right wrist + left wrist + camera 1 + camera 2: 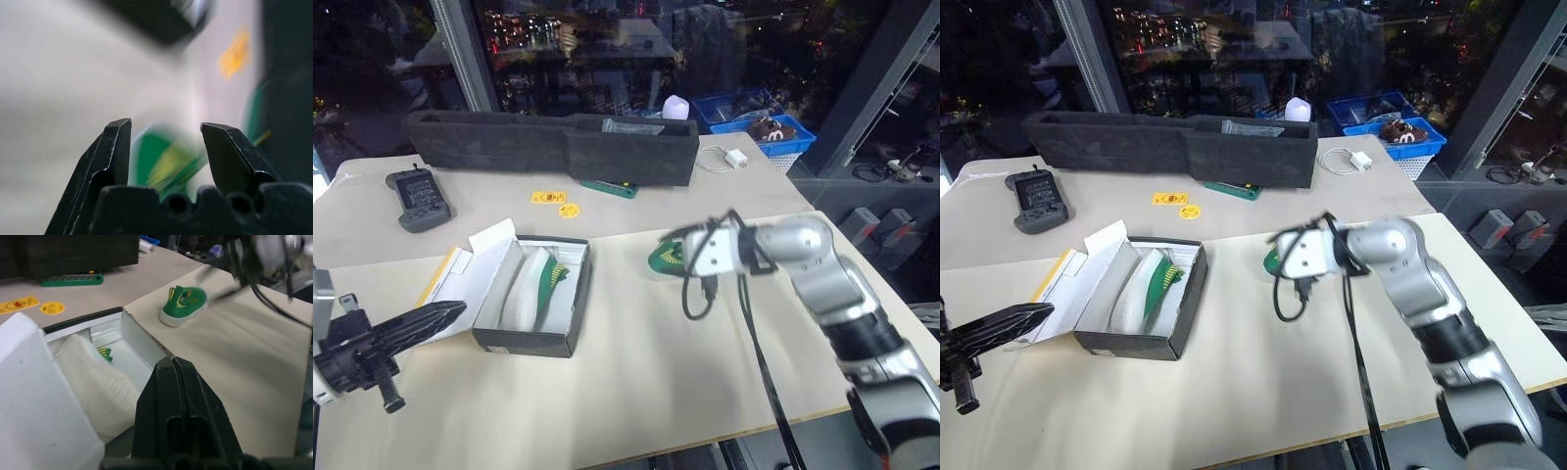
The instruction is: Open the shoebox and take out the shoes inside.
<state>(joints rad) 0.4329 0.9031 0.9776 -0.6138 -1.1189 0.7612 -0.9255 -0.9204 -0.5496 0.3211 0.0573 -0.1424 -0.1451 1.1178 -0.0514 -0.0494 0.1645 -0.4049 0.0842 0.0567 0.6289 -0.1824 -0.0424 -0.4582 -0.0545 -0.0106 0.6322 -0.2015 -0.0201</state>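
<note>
While shoebox gapes, shoe out — right pincer parted

1. Setting: looks like a robotics lab or test room in a high-rise building, at night.
2. Evidence, windows: floor-to-ceiling glass with a grey metal mullion; city lights show beyond the dark panes.
3. Evidence, work area: pale surface laid out as a test bench, a second beige surface behind it.
4. Evidence, equipment: dark handheld controller; long dark grey foam tray; white charger with coiled cable; yellow tags.
5. Evidence, storage: blue plastic baskets of loose items on the floor by the window; grey cases and cables to the right.
</note>
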